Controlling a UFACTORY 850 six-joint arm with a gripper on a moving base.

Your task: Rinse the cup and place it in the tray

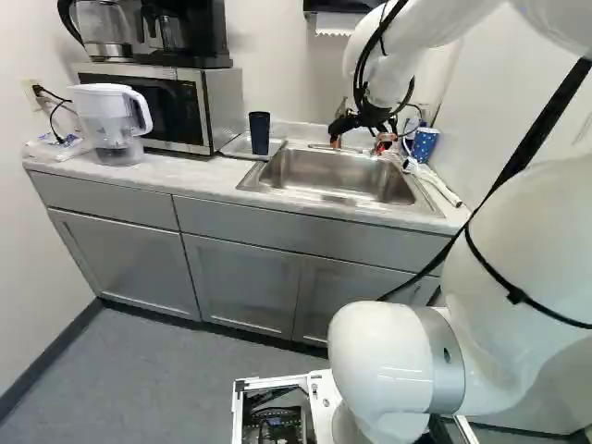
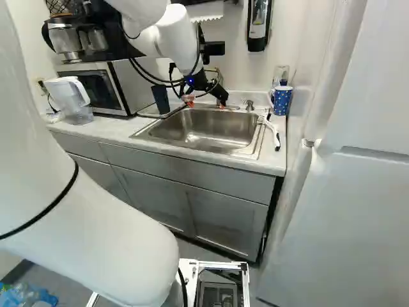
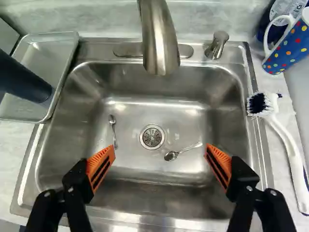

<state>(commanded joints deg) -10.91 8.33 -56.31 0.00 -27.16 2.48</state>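
Pincer (image 3: 159, 151) spread, empty, over sink (image 3: 183, 125). Cup (image 3: 24, 79) upright in tray (image 3: 46, 58) left of sink, likely finished; best rise straight, clear tap (image 3: 159, 43) behind sink.

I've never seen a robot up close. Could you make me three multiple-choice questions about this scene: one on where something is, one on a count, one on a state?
1. Where does the dark cup stand?
A) On the microwave
B) In the clear tray
C) On the floor

2. How many spoons lie in the sink?
A) None
B) Four
C) Two

3. How is the gripper?
A) Open, holding nothing
B) Fully closed
C) Clamped on a brush

Answers:
1. B: the wrist view shows its base inside the tray's rim.
2. C: one lies on each side of the drain.
3. A: its orange pads stand wide apart with nothing gripped.
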